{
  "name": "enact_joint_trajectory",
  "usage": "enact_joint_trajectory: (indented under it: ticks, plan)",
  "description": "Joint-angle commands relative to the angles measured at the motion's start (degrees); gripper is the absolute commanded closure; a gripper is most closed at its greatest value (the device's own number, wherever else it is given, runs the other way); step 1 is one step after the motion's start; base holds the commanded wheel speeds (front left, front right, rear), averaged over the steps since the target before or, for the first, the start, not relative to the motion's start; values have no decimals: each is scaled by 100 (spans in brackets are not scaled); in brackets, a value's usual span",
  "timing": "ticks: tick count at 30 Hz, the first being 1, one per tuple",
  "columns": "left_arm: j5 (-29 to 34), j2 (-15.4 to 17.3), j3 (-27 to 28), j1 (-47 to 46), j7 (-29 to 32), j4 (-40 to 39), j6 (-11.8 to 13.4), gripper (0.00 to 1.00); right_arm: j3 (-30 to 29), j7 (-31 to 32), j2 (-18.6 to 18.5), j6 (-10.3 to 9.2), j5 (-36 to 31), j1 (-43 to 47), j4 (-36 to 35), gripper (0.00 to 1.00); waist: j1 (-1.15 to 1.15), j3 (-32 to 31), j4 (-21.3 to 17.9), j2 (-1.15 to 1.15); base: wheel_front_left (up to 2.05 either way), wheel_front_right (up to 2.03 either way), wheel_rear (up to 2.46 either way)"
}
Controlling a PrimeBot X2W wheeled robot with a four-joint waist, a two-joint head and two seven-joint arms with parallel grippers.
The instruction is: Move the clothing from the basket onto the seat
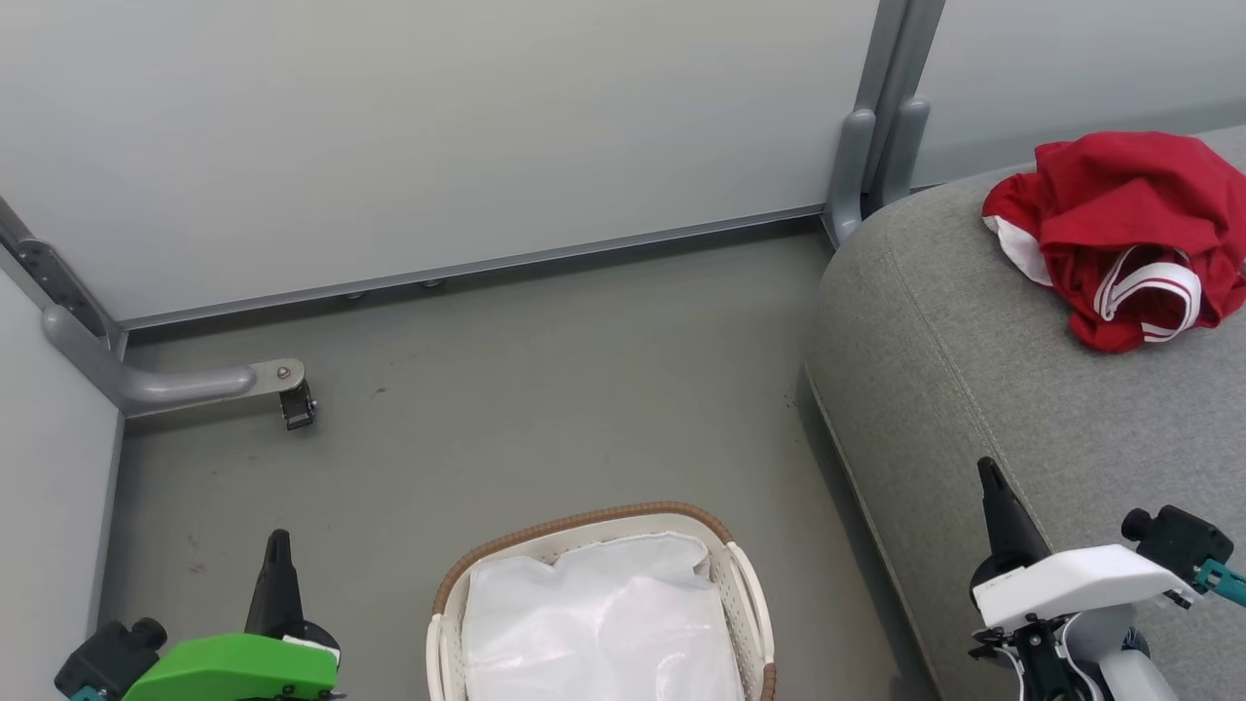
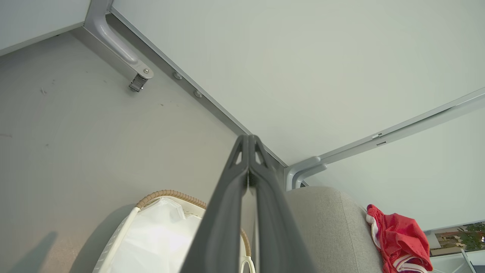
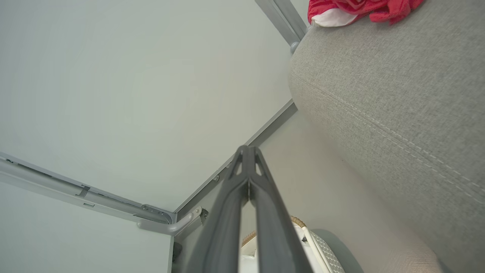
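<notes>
On the grey seat, toward its far side, the red clothing lies in a heap. Down on the floor the basket holds just its white liner. Left hand and right hand both have fingers pressed together, holding nothing.

pale grey partition walls meeting at a corner, metal rail along their base, grey upright post at a panel joint, matte grey floor lightly scuffed, curved support foot with small metal fitting at its tip, even soft light, sliver of window with greenery outside
</notes>
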Motion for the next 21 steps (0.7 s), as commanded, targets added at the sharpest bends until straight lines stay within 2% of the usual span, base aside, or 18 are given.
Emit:
enact_joint_trajectory:
  ticks: [1,21]
  plan:
    - [-183,33,41,-185,50,-49,-47,100,-40,50,-43,-2,202,-121,-87,100,0,-3,-1,0,0,0,0]
    - [-1311,37,184,-380,389,-11,-138,100,-218,379,-56,-4,1501,-130,-105,100,0,-40,-13,0,0,0,0]
